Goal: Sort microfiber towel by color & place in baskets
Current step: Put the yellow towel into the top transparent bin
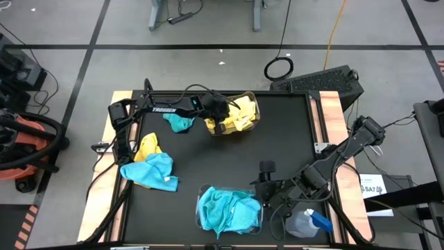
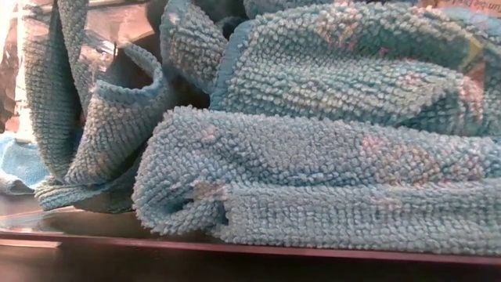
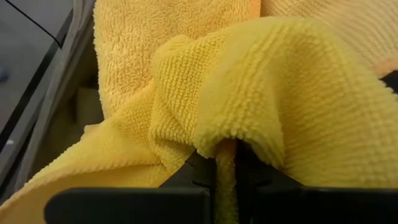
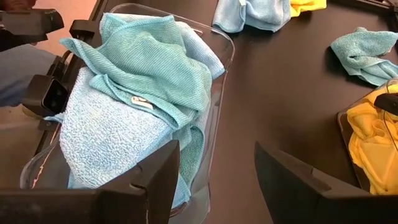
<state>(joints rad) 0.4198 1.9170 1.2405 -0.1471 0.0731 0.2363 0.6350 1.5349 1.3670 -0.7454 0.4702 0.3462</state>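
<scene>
Left tool [image 1: 223, 125] gripping yellow towel [image 3: 261, 93], basket rim [image 1: 255, 104]

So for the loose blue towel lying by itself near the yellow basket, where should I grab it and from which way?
Grip the raised bunched fold at the middle of the lone blue towel, coming straight down from above. It lies crumpled on the table, so there is no flat edge to slide under. The left gripper is nearest, but it is shut on a yellow towel at the yellow basket and must release that first.
</scene>
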